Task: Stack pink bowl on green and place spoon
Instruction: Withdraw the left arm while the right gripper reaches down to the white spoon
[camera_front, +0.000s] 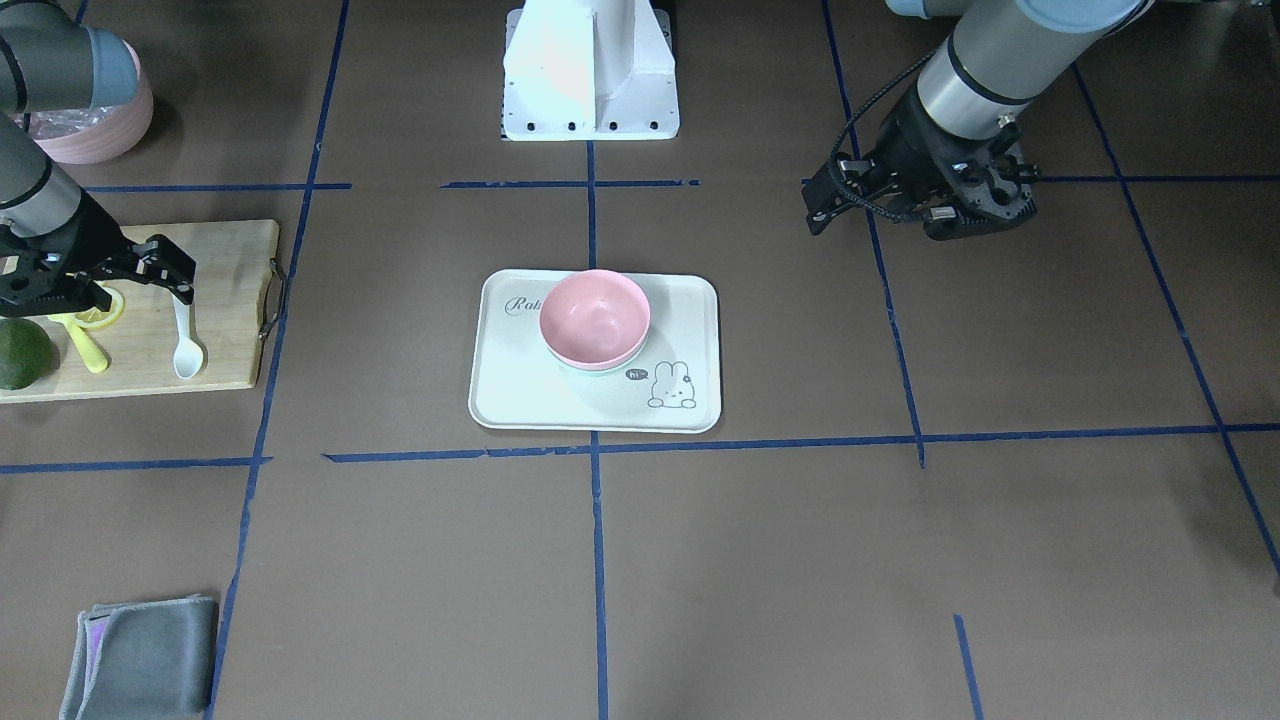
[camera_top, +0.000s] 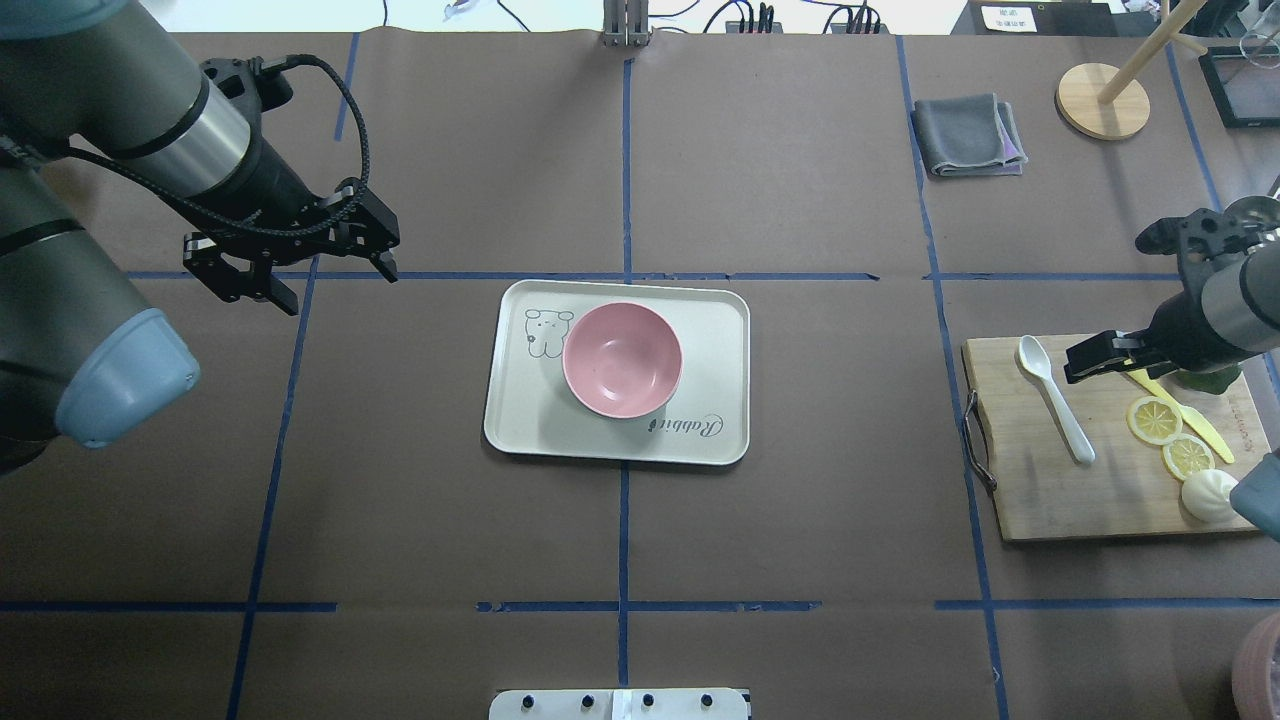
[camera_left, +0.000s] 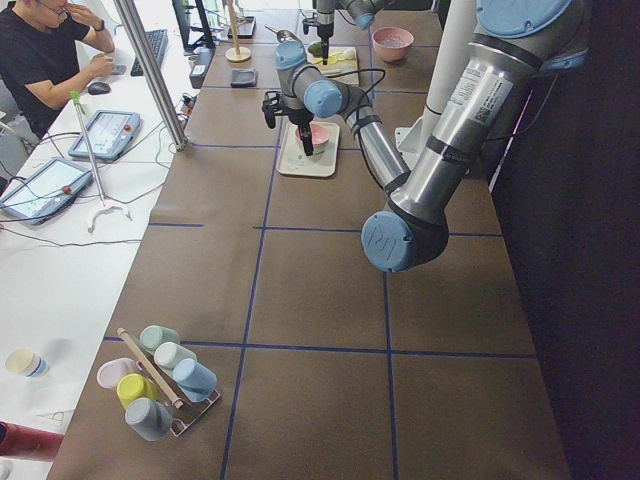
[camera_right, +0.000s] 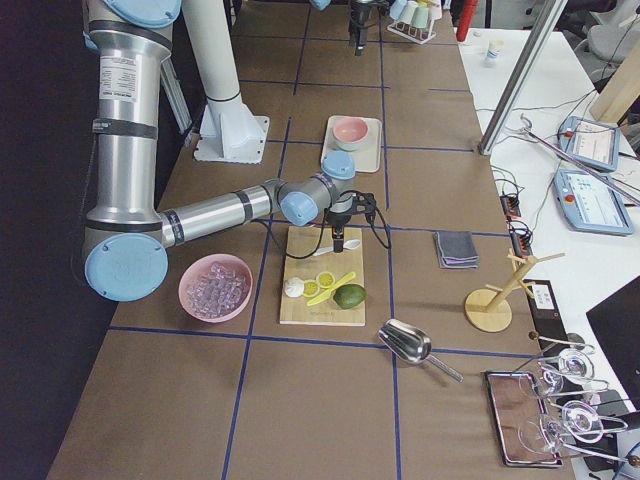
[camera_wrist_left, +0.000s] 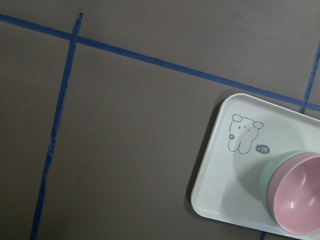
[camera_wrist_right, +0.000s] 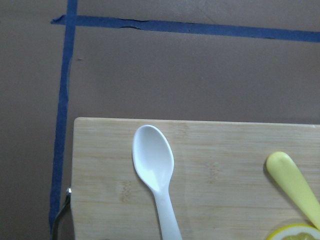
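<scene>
Over the cutting board (camera_top: 1040, 500) at the robot's right end of the worktop (camera_top: 800, 520), the right hand (camera_front: 143, 292) hangs with its fingers spread and nothing between them. It hovers near the white spoon (camera_top: 1055, 400) without touching it. Its wrist view looks straight down on the spoon's bowl end, which suggests the arm is lining up for the pick. The spoon lies flat on the wood, its bowl toward the far side of the board and its handle running back toward the robot. That thin, low handle is probably the better place to close on, since the bowl end is broad and smooth.

Just beyond the spoon on the same board lie a yellow utensil (camera_top: 1185, 415), two lemon slices (camera_top: 1170, 435) and a green fruit (camera_front: 20, 352). They are close enough that the spread fingers should come down on the spoon's side of them.

The left hand (camera_top: 335, 285) is likewise open and empty. It is above bare worktop, well apart from the tray (camera_top: 520, 420), and it is still moving away, clear of the route to the bowls.

On the tray in the middle, the pink bowl (camera_top: 622, 360) sits upright inside the green bowl (camera_wrist_left: 267, 172), of which only a rim shows. The stacking looks done. What remains, by my reading, is carrying the spoon across, most likely into the pink bowl, whose open mouth faces up to take it.
</scene>
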